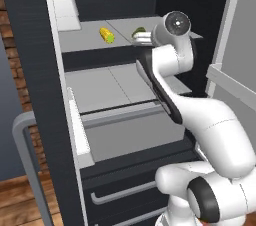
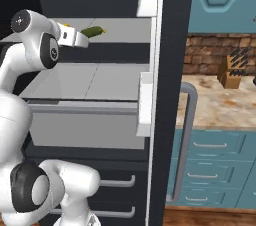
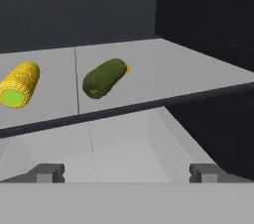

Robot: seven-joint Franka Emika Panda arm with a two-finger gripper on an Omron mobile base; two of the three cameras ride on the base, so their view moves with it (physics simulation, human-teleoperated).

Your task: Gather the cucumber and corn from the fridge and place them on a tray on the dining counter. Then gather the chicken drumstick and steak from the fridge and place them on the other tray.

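The gripper (image 3: 127,172) stands wide open and holds nothing, its two dark fingertips (image 3: 48,172) set far apart low in the hand view, in front of the upper shelf (image 3: 198,77) of the fridge (image 1: 30,70). On that grey shelf lie two things: the cucumber (image 3: 103,78), dark green and angled with one end toward the camera, at about 11 o'clock from the point between the fingertips, and the corn (image 3: 19,85), a stubby yellow cob with a greenish cut end, at about 10 o'clock and near the cucumber but not touching it. Neither touches the gripper; both rest close to the shelf's front edge. Below, a second grey shelf (image 1: 107,87) lies bare (its surface shows in both base views). The left base view shows the corn (image 1: 106,35) at 9 o'clock from the cucumber (image 1: 138,32), whose near part is hidden by the white hand, plus a white door bin (image 1: 64,5) at upper left. The right base view shows the cucumber (image 2: 93,31) just past the hand, a wooden knife block (image 2: 232,72) on the neighbouring stone counter (image 2: 215,105), and teal drawers (image 2: 210,167) beneath it.
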